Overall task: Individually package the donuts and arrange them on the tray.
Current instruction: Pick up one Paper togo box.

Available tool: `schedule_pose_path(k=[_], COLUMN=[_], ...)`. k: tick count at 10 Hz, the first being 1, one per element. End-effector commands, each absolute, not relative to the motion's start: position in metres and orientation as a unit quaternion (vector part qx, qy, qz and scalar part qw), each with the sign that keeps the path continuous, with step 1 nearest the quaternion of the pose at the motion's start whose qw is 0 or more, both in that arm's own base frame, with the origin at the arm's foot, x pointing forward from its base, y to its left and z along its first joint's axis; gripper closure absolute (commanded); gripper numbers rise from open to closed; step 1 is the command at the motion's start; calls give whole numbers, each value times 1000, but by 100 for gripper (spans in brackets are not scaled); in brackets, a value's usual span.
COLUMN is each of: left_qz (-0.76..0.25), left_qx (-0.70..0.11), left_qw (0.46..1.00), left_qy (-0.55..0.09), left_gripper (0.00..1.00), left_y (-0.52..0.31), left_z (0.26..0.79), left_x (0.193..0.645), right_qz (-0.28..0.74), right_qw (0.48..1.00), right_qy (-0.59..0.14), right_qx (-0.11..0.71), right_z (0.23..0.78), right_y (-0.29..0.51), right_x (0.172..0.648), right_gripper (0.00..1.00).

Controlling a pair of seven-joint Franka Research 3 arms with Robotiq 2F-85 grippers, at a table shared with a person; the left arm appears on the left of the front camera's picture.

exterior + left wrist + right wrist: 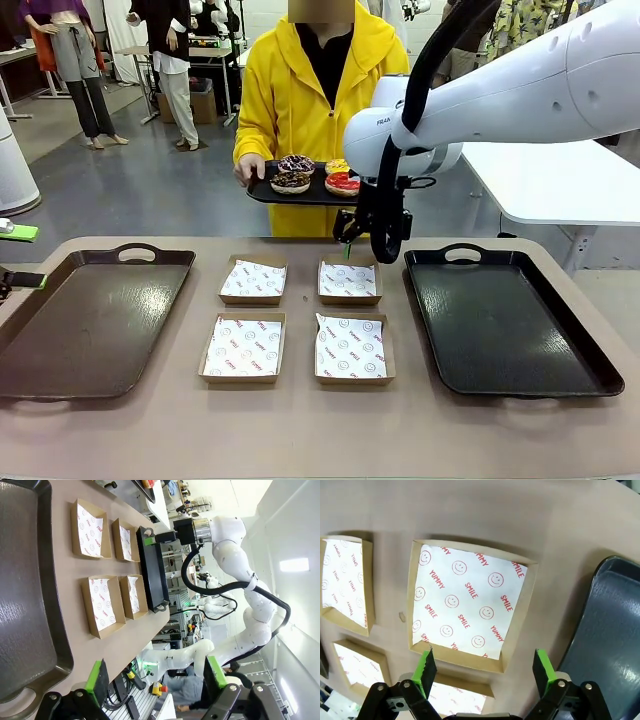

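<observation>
At the far side a person holds a small black tray carrying several donuts: a sprinkled chocolate donut, a crumb-topped chocolate donut, a red donut and a yellow donut. My right gripper hangs open and empty just above the far right paper-lined box. In the right wrist view that box appears above the right gripper's fingers. My left gripper stands open and empty off the table's left end.
Four square brown boxes sit mid-table in two rows, such as the near left box. A large dark tray lies to their left and another dark tray to their right. The right arm crosses above the right tray.
</observation>
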State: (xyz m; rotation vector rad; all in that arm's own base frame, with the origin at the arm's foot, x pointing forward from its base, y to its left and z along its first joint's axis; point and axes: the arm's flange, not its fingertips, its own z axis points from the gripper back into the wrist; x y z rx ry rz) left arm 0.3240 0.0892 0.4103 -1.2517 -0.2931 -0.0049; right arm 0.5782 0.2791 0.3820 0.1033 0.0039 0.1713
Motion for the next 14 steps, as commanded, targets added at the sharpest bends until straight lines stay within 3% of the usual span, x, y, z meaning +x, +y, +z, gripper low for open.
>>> schedule_pose_path(k=[1, 7, 14], left_qz=[-3, -3, -3], left_qx=[-589, -589, -589], left_qw=[796, 796, 796], left_qy=[-142, -142, -142], left_gripper=[0, 0, 0], left_y=[90, 90, 90], left_z=[411, 411, 411], left_x=[324, 324, 324], right_qz=[85, 92, 55], right_qw=[995, 994, 998], right_qy=[0, -45, -42], right_qx=[56, 20, -4], right_z=[385, 371, 335], right_y=[277, 287, 277], right_x=[579, 562, 561], right_gripper=[0, 0, 0])
